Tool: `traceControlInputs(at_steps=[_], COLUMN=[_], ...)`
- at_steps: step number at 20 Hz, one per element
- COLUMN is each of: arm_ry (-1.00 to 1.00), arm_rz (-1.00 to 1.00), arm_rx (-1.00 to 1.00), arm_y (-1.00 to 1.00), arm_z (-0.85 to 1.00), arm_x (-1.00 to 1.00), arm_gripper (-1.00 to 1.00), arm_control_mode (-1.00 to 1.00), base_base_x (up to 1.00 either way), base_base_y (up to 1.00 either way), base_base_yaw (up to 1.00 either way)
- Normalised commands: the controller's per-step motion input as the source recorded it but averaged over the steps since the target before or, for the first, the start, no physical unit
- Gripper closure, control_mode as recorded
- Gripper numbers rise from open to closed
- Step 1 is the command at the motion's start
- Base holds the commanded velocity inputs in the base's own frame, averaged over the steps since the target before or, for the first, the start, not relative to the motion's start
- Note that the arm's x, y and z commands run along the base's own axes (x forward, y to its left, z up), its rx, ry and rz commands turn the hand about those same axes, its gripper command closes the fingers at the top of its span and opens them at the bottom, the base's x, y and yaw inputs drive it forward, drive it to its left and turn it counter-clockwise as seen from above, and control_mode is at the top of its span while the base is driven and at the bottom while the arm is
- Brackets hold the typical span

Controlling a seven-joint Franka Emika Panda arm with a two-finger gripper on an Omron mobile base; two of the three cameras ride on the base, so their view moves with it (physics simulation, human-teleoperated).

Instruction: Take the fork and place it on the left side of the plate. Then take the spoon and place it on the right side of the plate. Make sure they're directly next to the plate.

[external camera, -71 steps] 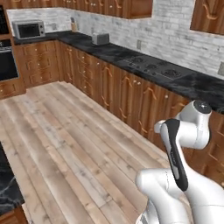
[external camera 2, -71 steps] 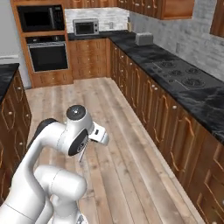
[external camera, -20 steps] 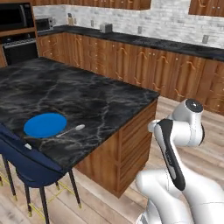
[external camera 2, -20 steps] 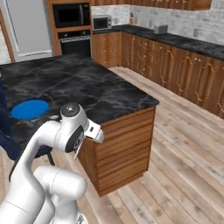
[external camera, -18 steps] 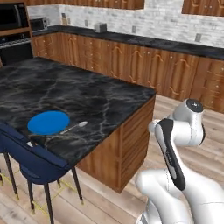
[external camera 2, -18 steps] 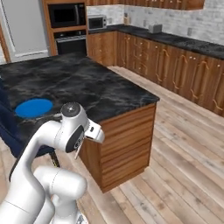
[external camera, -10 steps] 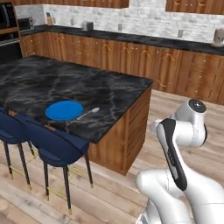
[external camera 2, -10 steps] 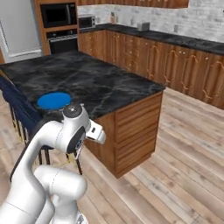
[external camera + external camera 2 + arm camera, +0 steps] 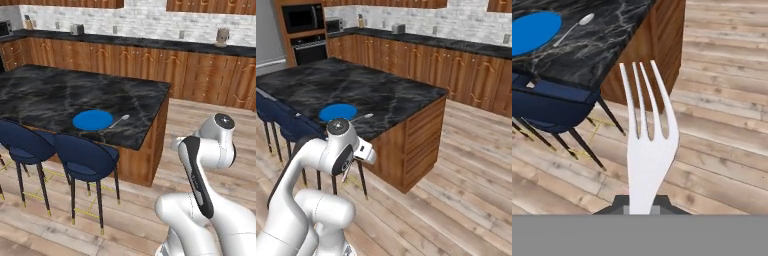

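Closest to the hand camera, the fork stands up from between the two dark finger tips of the gripper, which are clamped on its handle, its four prongs pointing out over the wooden floor toward the corner of the island. In the right base view the fork shows as a thin sliver hanging below the folded wrist. Beyond the prongs stand two blue bar stools pushed up against the near edge of the kitchen island, whose top is black marble over wood sides. On that top, near the stool side, lies the blue plate, also seen in the hand view and the right base view. The spoon lies just beside the plate on its right as seen from the base, bowl pointing away from the stools; whether it touches the rim cannot be told. Farther back, wooden cabinets under a dark counter run along the tiled wall, and a built-in oven stands at the far left.
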Motion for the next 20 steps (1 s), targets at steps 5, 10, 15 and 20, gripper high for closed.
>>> traceControlInputs(at_steps=[5,10,15,20], arm_ry=[0.00,0.00,0.00,0.00], arm_rz=[0.00,0.00,0.00,0.00], arm_rx=[0.00,0.00,0.00,0.00], arm_y=[0.00,0.00,0.00,0.00], arm_z=[0.00,0.00,0.00,0.00], arm_x=[0.00,0.00,0.00,0.00], arm_gripper=[1.00,1.00,1.00,1.00], arm_control_mode=[1.00,1.00,1.00,1.00], base_base_x=[-0.01,0.00,0.00,0.07], base_base_y=[1.00,0.99,1.00,0.97], base_base_yaw=[-0.36,-0.36,-0.33,-0.25])
